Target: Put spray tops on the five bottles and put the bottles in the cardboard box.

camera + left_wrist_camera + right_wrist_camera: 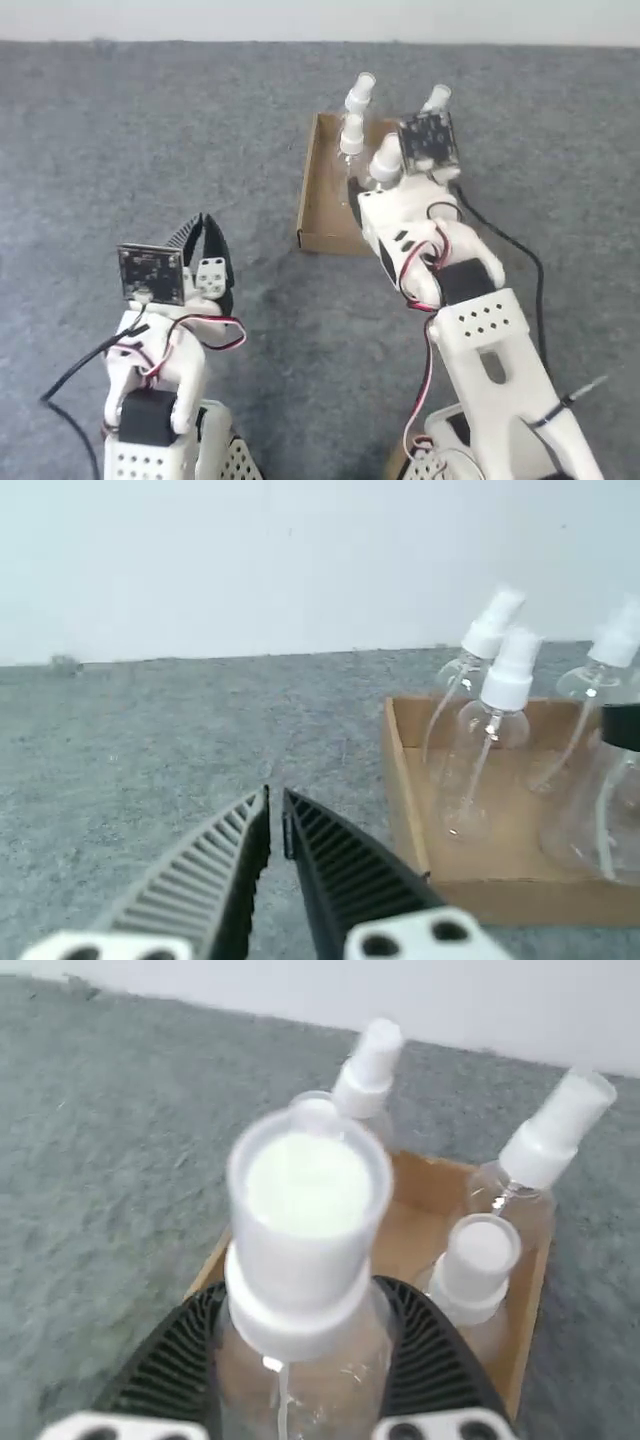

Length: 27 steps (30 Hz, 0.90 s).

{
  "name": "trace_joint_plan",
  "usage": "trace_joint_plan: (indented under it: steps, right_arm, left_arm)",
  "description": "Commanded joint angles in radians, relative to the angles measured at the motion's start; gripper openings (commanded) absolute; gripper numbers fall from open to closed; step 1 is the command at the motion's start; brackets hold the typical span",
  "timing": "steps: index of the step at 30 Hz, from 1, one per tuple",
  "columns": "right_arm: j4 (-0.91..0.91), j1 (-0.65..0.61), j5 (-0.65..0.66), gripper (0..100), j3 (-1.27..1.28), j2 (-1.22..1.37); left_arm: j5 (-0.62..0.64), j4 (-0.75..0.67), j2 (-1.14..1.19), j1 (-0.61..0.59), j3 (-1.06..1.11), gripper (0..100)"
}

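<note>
Right gripper (300, 1310) grasps a capped bottle (305, 1210) over the cardboard box (415, 1222). Left gripper (277, 818) is clenched, empty.

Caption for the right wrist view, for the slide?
Right tool grips a capped spray bottle at the cardboard box holding three capped bottles.

Desk (120, 130): grey, mottled, fine pale fleck.
Wall (300, 560) beyond left tool (276, 810): plain white.
Left tool: black fingers (200, 880) with ribbed pattern, white base.
Right tool (300, 1305): same black ribbing, white base.
Gripped bottle (300, 1390) between right tool's fingers: clear plastic, white spray top (308, 1210), thin white tube inside.
Cardboard box (420, 1185) just ahead of right tool: plain tan brown.
Bottles (480, 750) in it: clear, white tops.
Arms (480, 320): white, black motors.
Wires (215, 321): red, white.
Cable (541, 310): black.
</note>
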Motion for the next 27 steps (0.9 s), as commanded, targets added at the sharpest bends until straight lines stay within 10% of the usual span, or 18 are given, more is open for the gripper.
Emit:
trace_joint_plan:
  steps: [1, 27]
  right_arm:
    - [-0.242, 0.031, -0.015, 0.6, 0.103, -0.021]
    - [-0.450, 0.033, -0.015, 0.6, 0.023, 0.305]
  left_arm:
    - [0.002, -0.009, -0.017, 0.025, -0.005, 1]
    - [0.003, -0.011, -0.018, 0.023, 0.004, 1]
